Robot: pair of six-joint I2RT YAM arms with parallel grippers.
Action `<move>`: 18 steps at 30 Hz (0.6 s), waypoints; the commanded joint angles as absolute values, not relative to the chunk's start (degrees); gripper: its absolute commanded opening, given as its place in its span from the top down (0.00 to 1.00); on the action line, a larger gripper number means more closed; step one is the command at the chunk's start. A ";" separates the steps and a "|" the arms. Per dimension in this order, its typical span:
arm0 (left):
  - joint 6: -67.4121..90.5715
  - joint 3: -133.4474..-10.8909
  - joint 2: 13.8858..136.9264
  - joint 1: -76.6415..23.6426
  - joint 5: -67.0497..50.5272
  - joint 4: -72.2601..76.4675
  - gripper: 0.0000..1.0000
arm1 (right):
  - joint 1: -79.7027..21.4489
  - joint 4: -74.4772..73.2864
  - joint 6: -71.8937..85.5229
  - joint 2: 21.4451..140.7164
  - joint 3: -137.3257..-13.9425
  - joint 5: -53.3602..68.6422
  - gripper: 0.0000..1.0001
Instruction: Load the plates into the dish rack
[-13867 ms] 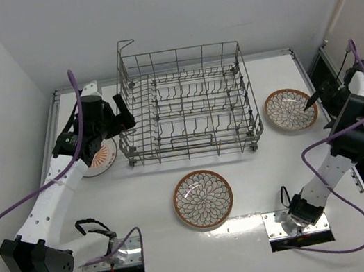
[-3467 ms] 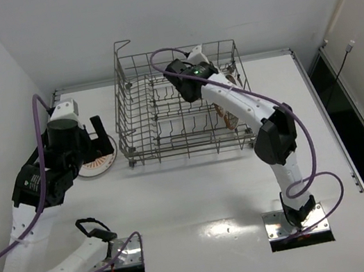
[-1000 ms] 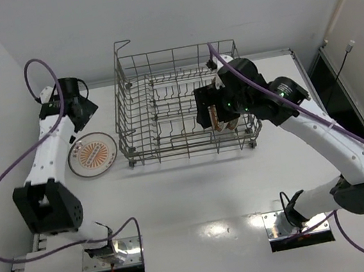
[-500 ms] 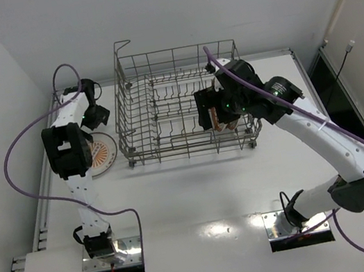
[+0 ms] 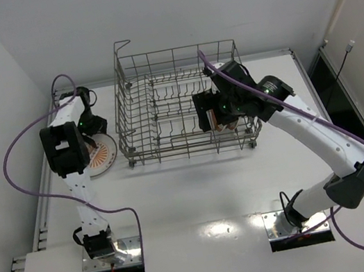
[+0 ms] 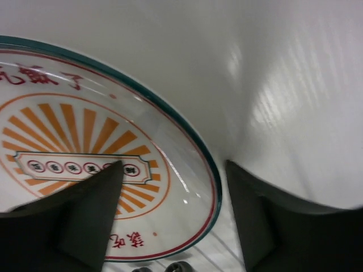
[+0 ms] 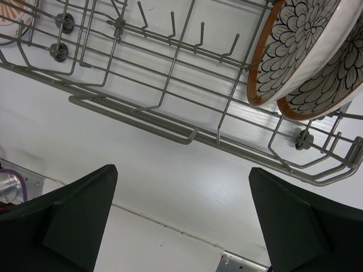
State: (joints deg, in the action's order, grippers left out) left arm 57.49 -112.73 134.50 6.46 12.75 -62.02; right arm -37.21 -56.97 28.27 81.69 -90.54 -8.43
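The sunburst plate (image 5: 95, 156) lies flat on the table left of the dish rack (image 5: 138, 117). My left gripper (image 5: 93, 125) is open at the plate's far edge. In the left wrist view the plate (image 6: 68, 133) fills the left side and the left gripper (image 6: 173, 218) straddles its rim, one finger over the plate face and one over the table. Two floral plates (image 5: 225, 117) stand on edge in the rack's right end. My right gripper (image 5: 207, 113) is open and empty just left of them. The right wrist view shows both plates (image 7: 295, 39) among the rack's wires (image 7: 130, 120), above the right gripper (image 7: 181, 221).
The rack fills the back middle of the table. The left wall runs close beside the left arm. The arm bases and two mounting plates (image 5: 293, 223) are at the near edge. Purple cables loop from both arms.
My left gripper has come down from the rack's back left corner to the sunburst plate's far edge. My right gripper has come up from the table right of the rack to the two racked plates, and is open.
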 commanded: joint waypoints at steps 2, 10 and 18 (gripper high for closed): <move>54.76 -109.08 135.26 7.29 7.39 -60.91 0.46 | -36.39 -56.78 28.04 81.21 -89.22 -8.78 0.00; 51.94 -109.78 134.12 7.29 5.10 -60.91 1.00 | -35.86 -56.78 28.56 79.98 -86.84 -9.31 0.00; 51.86 -113.02 129.64 7.29 0.53 -60.38 1.00 | -35.86 -56.78 28.56 79.45 -86.84 -8.79 0.00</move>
State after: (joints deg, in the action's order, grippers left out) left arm 51.13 -111.26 132.86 6.85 7.01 -65.06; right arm -36.12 -57.65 28.32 81.17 -86.98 -8.80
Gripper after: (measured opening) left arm 0.171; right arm 0.994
